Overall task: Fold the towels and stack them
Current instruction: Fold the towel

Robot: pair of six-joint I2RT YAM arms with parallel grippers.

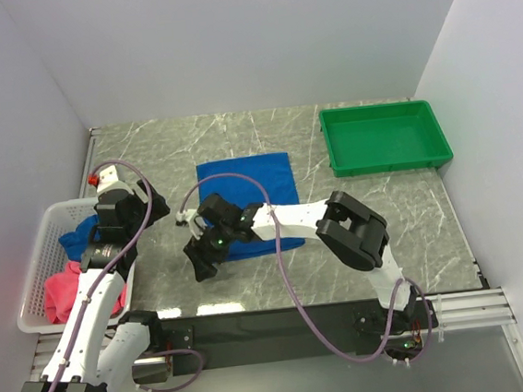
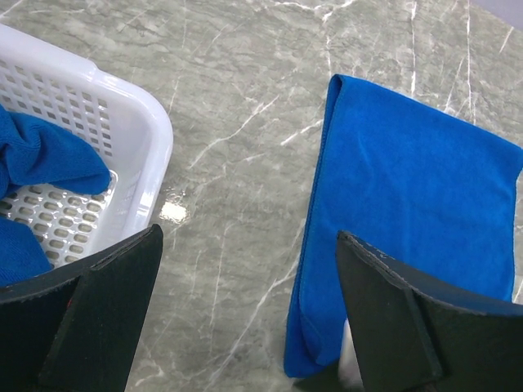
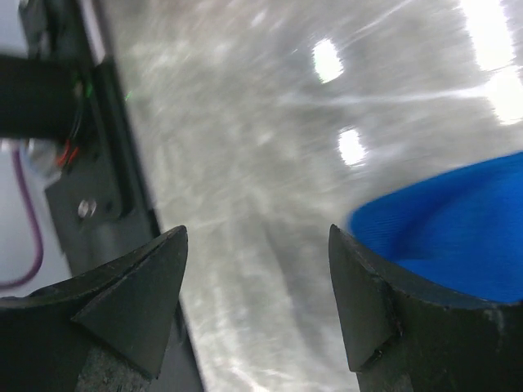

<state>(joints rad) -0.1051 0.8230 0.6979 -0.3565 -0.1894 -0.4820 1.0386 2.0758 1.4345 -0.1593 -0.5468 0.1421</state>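
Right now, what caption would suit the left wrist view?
Open left gripper hovers between white basket and flat blue towel on marble table.

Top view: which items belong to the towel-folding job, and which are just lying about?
Job: blue towel on table; blue towel in basket; pink-red towel in basket.
Also for the job: green tray; white basket. Lying about: nothing.
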